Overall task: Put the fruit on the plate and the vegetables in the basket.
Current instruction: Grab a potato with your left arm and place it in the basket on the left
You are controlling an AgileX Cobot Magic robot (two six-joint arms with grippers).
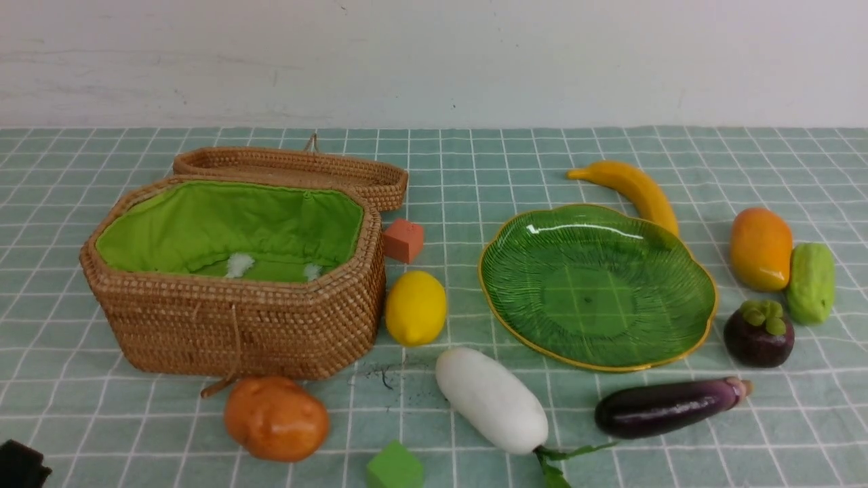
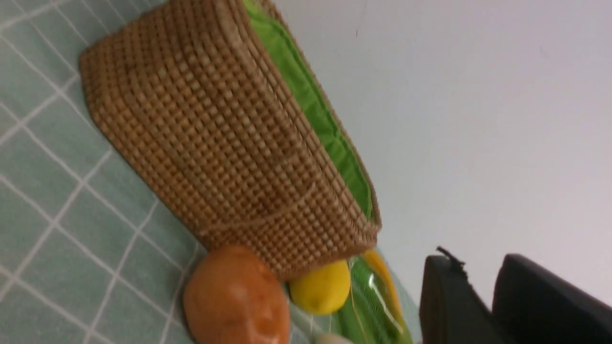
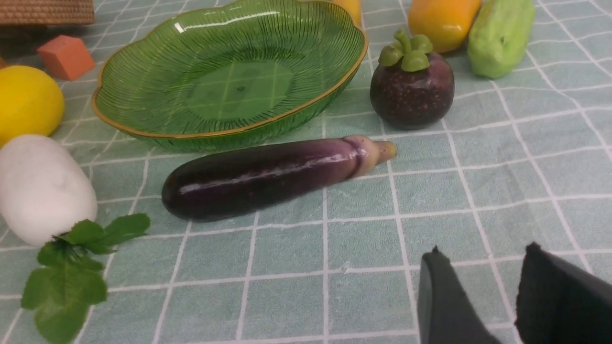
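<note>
Radish [image 1: 491,400] stem partly out of frame

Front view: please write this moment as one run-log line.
plate: empty | basket: lid open | sorted: nothing yet

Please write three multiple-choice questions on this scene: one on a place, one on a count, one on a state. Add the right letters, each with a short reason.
1. Where does the lemon lie?
A) between the basket and the plate
B) inside the basket
C) on the plate

2. How many small cubes are in view?
A) one
B) two
C) five

3. How is the basket's lid?
A) shut
B) lying on the plate
C) open, folded back

Answers:
1 A, it sits beside the basket wall, left of the plate.
2 B, one orange-red cube and one green cube.
3 C, the green lining shows from above.
</note>
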